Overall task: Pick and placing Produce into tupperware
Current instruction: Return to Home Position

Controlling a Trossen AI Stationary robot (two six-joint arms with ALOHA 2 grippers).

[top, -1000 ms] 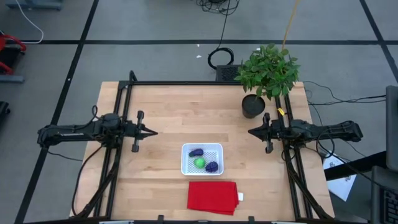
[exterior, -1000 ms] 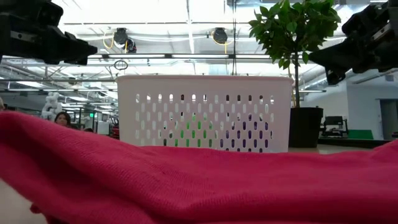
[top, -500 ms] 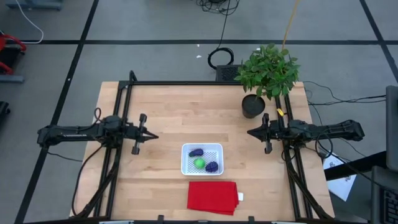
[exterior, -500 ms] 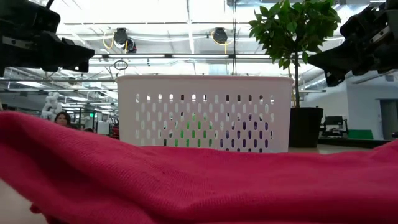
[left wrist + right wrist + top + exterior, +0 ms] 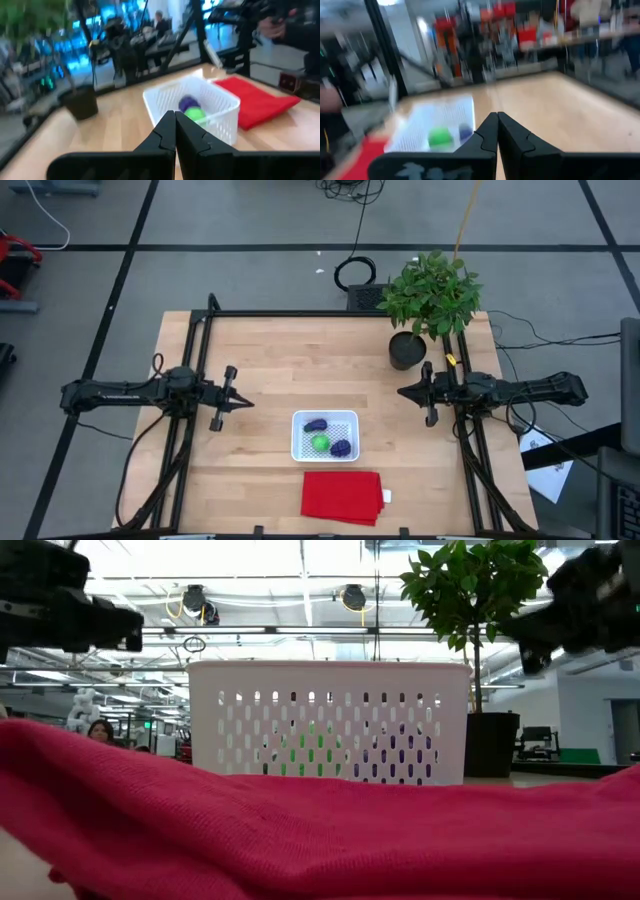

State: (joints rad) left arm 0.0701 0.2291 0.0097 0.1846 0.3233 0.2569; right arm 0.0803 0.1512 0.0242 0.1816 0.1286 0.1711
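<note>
Sitting in your white container (image 5: 295, 437) mid-table: two purple lumps (image 5: 316, 425), green ball (image 5: 320, 442). Red cloth (image 5: 341, 496) just beside it; from low view cloth hides container's base. Potted plant (image 5: 430, 290) near right gripper (image 5: 404, 392). Left gripper (image 5: 247, 401) opposite, well apart. Both jaws clenched, holding nothing.

The wooden table (image 5: 280, 360) bears a white tupperware (image 5: 296, 438), standing flat on the boards. A red cloth (image 5: 342, 496) lies just beside the tupperware on the side nearest the low camera, with a thin strip of bare wood between them; a small white tag (image 5: 386, 497) shows at its edge. A potted plant (image 5: 406, 351) stands well apart from the tupperware, beyond it and toward the right arm's side. Black frame rails (image 5: 300, 313) run across the table beyond the tupperware and down either side of it.
</note>
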